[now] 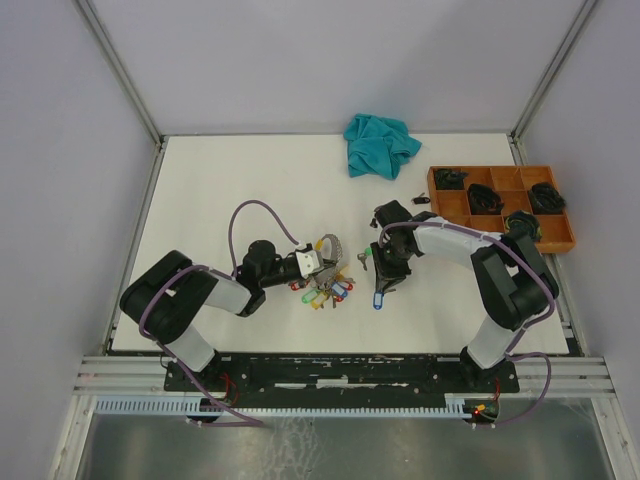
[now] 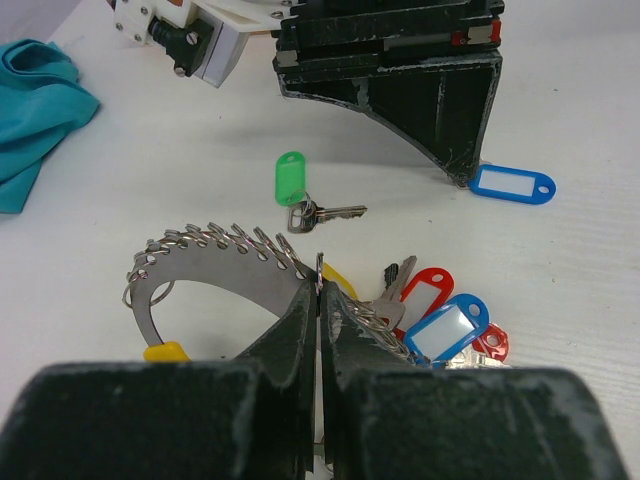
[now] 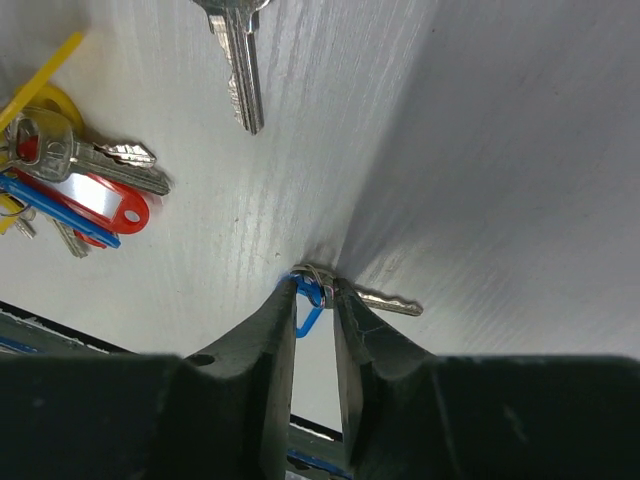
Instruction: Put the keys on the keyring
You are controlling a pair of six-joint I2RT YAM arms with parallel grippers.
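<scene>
In the left wrist view my left gripper (image 2: 320, 278) is shut on the thin silver keyring (image 2: 200, 248), whose wire carries a row of small loops. Several keys with red, blue and yellow tags (image 2: 440, 320) hang bunched on it beside the fingers. A loose green-tagged key (image 2: 300, 195) lies on the table past the ring. My right gripper (image 3: 318, 290) points down at the table, jaws closing on the blue-tagged key (image 3: 390, 302) at its split loop. The blue tag (image 1: 378, 299) sticks out below that gripper (image 1: 384, 288).
A teal cloth (image 1: 380, 145) lies at the back of the white table. An orange compartment tray (image 1: 560, 235) with black items stands at the back right. The two grippers are about a hand's width apart near the table's middle.
</scene>
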